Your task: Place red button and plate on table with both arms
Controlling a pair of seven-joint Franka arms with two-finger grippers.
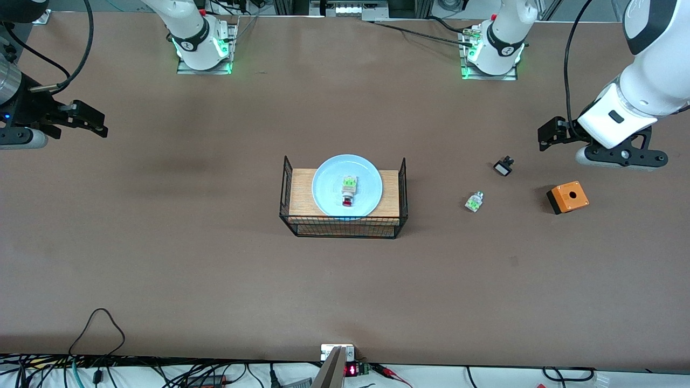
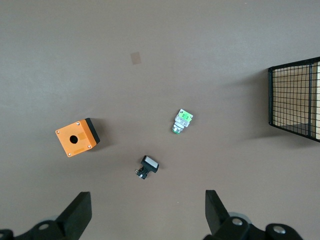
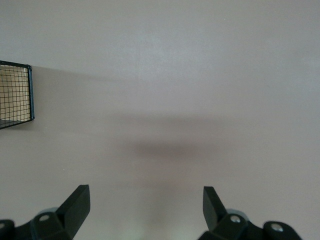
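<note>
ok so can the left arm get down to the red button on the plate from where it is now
Probably yes. The red button lies uncovered on the plate, which rests on the basket's wooden floor. Nothing stands above it. The left gripper is open and empty, up over the table's left-arm end; the right gripper waits open.

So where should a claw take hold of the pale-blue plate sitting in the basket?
Probably at the plate rim, coming down from above toward either arm's end: it lies flat in the wood-floored basket, shallow and too wide to span. The red button lies mid-plate, so the edges are free. Both claws, left and right, hang open.
</note>
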